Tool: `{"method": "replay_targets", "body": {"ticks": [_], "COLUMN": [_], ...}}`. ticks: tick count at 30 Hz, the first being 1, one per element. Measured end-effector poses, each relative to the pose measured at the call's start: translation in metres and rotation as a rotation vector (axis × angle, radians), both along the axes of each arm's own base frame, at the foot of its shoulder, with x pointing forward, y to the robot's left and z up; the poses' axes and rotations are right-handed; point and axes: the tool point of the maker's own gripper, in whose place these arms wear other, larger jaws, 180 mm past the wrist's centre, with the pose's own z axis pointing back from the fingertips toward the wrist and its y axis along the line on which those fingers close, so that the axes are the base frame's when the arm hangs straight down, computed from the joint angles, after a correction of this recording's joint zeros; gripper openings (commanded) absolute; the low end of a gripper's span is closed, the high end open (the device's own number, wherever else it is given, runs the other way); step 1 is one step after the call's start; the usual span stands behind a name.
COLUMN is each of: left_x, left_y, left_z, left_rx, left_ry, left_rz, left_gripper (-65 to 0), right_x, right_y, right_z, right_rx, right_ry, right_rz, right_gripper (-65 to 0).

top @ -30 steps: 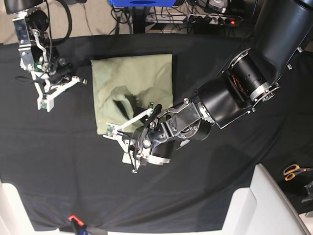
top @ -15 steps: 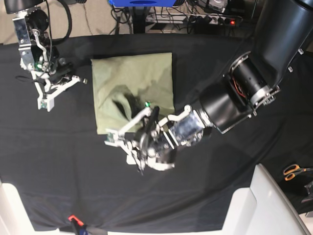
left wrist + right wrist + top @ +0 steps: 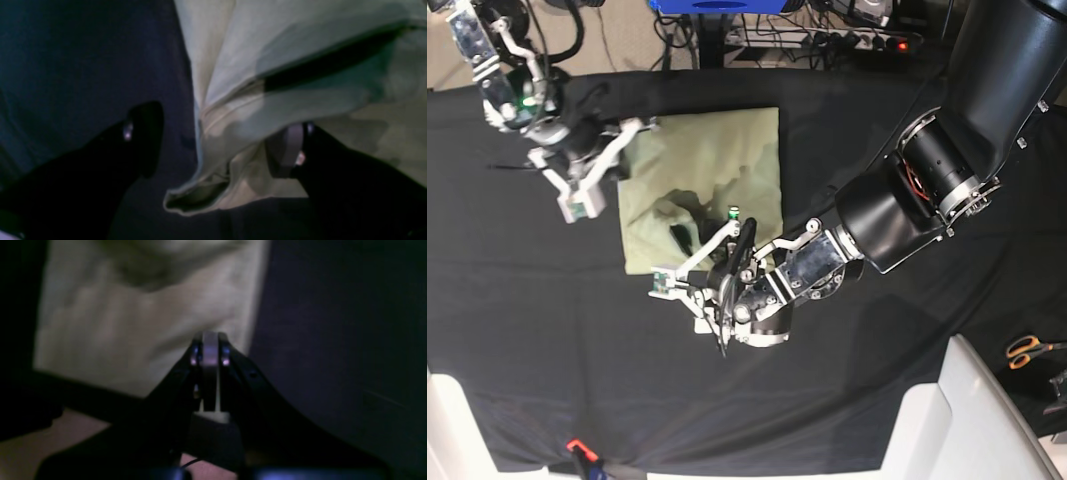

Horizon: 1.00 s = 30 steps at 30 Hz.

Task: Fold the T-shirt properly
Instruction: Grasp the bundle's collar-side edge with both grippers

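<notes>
The T-shirt (image 3: pixel 717 170) lies folded into a rough rectangle on the black tablecloth (image 3: pixel 907 350), its near edge rumpled with a dark gap between raised folds. The left gripper (image 3: pixel 702 265) sits at that near edge with its jaws spread wide; in the left wrist view 1 finger (image 3: pixel 146 140) is over bare cloth beside the shirt and the other finger (image 3: pixel 287 150) rests against the fabric (image 3: pixel 267 66), with a loose hem corner lying between them, nothing clamped. The right gripper (image 3: pixel 607 165) hangs at the shirt's far-left side, its jaws pressed fully together and empty. Orange-handled scissors (image 3: pixel 1027 350) lie well apart at the table's right edge
</notes>
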Motion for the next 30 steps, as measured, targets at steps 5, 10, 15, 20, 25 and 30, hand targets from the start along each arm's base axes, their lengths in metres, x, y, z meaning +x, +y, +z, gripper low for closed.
{"method": "replay_targets", "body": {"ticks": [5, 10, 15, 20, 25, 30], "left_x": [0.0, 0.001, 0.001, 0.003, 0.01, 0.017], "left_y": [0.0, 0.0, 0.0, 0.001, 0.0, 0.004], "left_z": [0.0, 0.001, 0.001, 0.001, 0.006, 0.008], "left_rx": [0.001, 0.001, 0.001, 0.002, -0.006, 0.0], "left_ry": [0.0, -0.002, -0.002, -0.011, -0.028, -0.051], "left_rz": [0.0, 0.0, 0.001, 0.011, 0.024, 0.049], "left_gripper": [-19.7, -19.7, -19.7, -19.7, -19.7, -19.7], "right_x": [0.006, 0.022, 0.045, 0.058, 0.078, 0.092], "right_y": [0.036, 0.065, 0.065, 0.066, 0.052, 0.047], "right_z": [0.004, 0.009, -0.007, -0.016, -0.017, -0.021], "right_rx": [0.006, 0.055, 0.027, 0.02, -0.026, -0.056], "right_ry": [0.034, 0.032, 0.054, 0.075, 0.064, 0.072], "right_rz": [0.111, 0.14, 0.113, 0.129, 0.124, 0.149], "right_gripper": [-63.9, -63.8, -63.8, -63.9, -63.9, -63.9]}}
